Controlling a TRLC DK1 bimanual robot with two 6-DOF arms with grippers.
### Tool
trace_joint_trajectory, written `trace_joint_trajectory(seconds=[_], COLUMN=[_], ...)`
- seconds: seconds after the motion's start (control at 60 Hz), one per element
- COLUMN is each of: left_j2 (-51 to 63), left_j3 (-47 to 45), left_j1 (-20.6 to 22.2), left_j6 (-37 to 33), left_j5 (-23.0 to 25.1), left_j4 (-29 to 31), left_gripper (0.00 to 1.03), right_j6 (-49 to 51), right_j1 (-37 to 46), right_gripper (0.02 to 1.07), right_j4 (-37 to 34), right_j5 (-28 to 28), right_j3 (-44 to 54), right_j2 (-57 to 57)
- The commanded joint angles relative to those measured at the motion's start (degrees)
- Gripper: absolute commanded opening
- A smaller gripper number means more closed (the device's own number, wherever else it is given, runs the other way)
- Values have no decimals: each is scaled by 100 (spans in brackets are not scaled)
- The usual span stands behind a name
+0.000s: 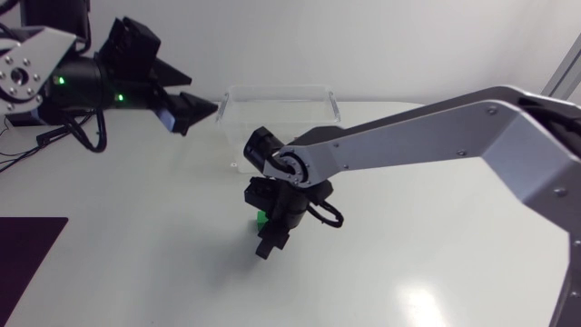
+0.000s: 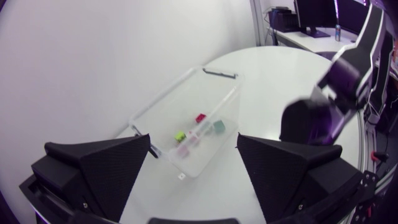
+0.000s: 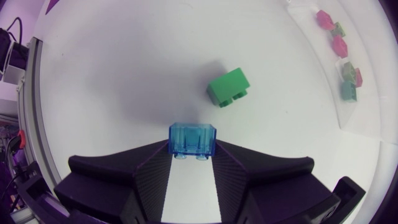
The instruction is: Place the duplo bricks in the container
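A translucent blue brick (image 3: 193, 140) is held off the table between my right gripper's (image 3: 193, 163) fingers, which press on both its sides. Just ahead of it lies a green brick (image 3: 229, 87), also showing in the head view as a green brick (image 1: 260, 217) beside the right gripper (image 1: 266, 247), which points down at the table. The clear container (image 1: 277, 89) stands behind it, and the same container (image 2: 168, 94) holds several small bricks (image 2: 200, 117). My left gripper (image 1: 201, 109) hovers open at the container's left end with nothing in it.
The right arm (image 1: 436, 136) stretches across the table from the right, in front of the container. A dark mat (image 1: 27, 254) lies at the table's left front edge. In the right wrist view the container (image 3: 367, 118) lies off to one side.
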State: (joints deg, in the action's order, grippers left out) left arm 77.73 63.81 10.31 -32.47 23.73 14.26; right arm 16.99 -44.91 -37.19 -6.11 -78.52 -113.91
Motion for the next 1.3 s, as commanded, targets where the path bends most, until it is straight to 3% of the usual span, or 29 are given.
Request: trace_joint_trajectory(seconds=[0.0, 0.267, 0.683, 0.9, 1.283], left_j2=[-118, 58, 1763, 2290, 2571], left_j3=[-633, -1890, -1995, -1811, -1617], left_j1=[103, 543, 1316, 1413, 1422], left_j6=[-401, -1192, -1341, -1315, -1447], left_j5=[53, 44, -342, -404, -413], left_j4=[112, -11, -1083, -1558, -1822], left_gripper=[98, 98, 98, 98, 96], right_j6=[-3, -117, -522, -627, -680], right_j1=[175, 755, 1511, 1775, 1933], right_gripper=[28, 28, 29, 29, 29], right_j4=[-8, -43, 195, 274, 282], right_j5=[31, 22, -13, -13, -31], right_j3=[214, 153, -858, -1491, -2123], right_j2=[598, 1485, 1494, 1099, 571])
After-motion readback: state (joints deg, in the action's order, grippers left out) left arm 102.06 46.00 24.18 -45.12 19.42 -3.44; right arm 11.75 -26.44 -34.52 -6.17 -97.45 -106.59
